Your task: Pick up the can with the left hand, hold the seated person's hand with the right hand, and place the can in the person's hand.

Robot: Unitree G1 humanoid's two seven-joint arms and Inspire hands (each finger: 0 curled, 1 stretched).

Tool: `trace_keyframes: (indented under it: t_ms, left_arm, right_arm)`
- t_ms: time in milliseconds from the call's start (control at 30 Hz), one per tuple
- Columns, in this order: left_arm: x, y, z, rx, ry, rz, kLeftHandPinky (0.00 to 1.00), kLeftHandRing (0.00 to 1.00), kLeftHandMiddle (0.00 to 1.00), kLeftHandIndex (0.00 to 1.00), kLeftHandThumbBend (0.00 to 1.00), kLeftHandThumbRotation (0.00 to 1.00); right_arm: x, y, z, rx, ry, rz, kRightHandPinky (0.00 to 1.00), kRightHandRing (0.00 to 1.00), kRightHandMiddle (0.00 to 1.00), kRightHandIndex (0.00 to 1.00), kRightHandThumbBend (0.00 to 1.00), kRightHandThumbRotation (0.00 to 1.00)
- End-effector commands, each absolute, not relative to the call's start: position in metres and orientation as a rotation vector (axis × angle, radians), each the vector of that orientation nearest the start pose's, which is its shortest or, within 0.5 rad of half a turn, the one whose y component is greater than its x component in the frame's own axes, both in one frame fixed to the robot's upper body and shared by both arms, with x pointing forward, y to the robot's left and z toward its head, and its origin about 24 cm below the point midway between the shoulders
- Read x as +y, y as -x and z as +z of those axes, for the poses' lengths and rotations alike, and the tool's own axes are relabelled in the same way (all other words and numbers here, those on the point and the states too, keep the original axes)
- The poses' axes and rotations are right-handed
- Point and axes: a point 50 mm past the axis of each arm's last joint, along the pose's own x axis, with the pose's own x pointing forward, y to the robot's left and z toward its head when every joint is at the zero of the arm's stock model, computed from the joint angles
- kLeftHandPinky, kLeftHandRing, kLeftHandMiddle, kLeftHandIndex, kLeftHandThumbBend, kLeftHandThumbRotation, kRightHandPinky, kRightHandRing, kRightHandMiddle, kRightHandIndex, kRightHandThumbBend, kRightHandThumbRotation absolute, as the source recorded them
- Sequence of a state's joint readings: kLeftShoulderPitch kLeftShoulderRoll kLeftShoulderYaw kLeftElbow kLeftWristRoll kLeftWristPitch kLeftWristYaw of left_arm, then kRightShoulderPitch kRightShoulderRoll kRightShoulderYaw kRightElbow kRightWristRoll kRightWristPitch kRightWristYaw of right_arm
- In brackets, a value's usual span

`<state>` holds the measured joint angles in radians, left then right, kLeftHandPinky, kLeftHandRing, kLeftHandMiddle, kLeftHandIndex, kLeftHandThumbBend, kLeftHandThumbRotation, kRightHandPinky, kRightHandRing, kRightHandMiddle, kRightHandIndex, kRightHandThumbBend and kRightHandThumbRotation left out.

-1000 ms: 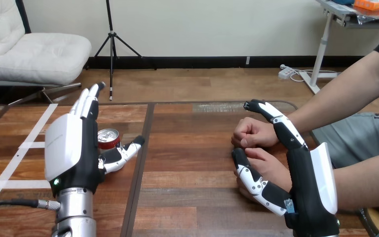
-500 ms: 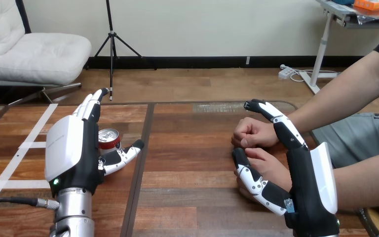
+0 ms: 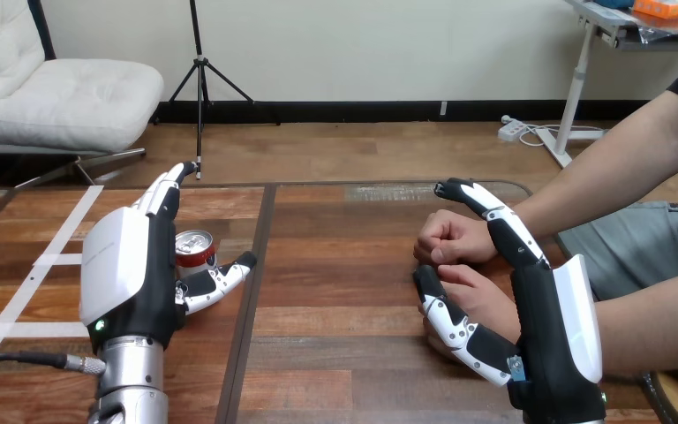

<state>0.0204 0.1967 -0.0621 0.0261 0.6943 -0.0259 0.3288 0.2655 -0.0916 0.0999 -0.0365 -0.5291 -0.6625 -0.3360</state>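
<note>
Left hand (image 3: 128, 274), fingers straight, is tipping further forward; nothing gripped. Can (image 3: 194, 247) at its 3 o'clock is standing upright, long axis vertical. Right hand (image 3: 552, 336), fingers straight, is flanking the person's hands (image 3: 459, 261).

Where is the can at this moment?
Head view, left side: the can stands upright on the table, just right of the left hand, with that hand's thumb in front of it.
</note>
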Motion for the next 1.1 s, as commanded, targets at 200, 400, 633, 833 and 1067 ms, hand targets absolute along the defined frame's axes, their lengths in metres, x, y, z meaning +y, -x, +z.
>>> trace_keyframes:
  t_ms: [200, 400, 633, 833, 1067]
  left_arm:
    - [0.184, -0.2631, 0.0686, -0.208, -0.907, 0.243, 0.77, 0.85, 0.88, 0.87, 0.74, 0.17]
    - [0.1849, -0.2643, 0.0686, -0.197, -0.915, 0.242, 0.76, 0.85, 0.88, 0.87, 0.74, 0.17]
    - [0.1858, -0.2658, 0.0684, -0.19, -0.926, 0.239, 0.74, 0.84, 0.87, 0.86, 0.73, 0.16]
    - [0.1866, -0.2671, 0.0681, -0.175, -0.941, 0.23, 0.73, 0.83, 0.86, 0.86, 0.73, 0.15]
    - [0.1872, -0.2678, 0.0679, -0.164, -0.947, 0.221, 0.71, 0.82, 0.86, 0.86, 0.72, 0.15]
  right_arm:
    - [-0.1374, -0.1892, 0.0692, -0.6, 0.452, -0.041, 0.86, 0.86, 0.86, 0.79, 0.42, 0.0]
    - [-0.138, -0.1887, 0.0685, -0.599, 0.455, -0.042, 0.86, 0.86, 0.86, 0.79, 0.42, 0.0]
    - [-0.1387, -0.1879, 0.0678, -0.598, 0.467, -0.045, 0.85, 0.86, 0.85, 0.79, 0.42, 0.0]
    - [-0.1391, -0.1876, 0.0677, -0.597, 0.471, -0.047, 0.84, 0.85, 0.85, 0.79, 0.42, 0.0]
    - [-0.1399, -0.1874, 0.0683, -0.592, 0.469, -0.046, 0.84, 0.85, 0.85, 0.79, 0.42, 0.0]
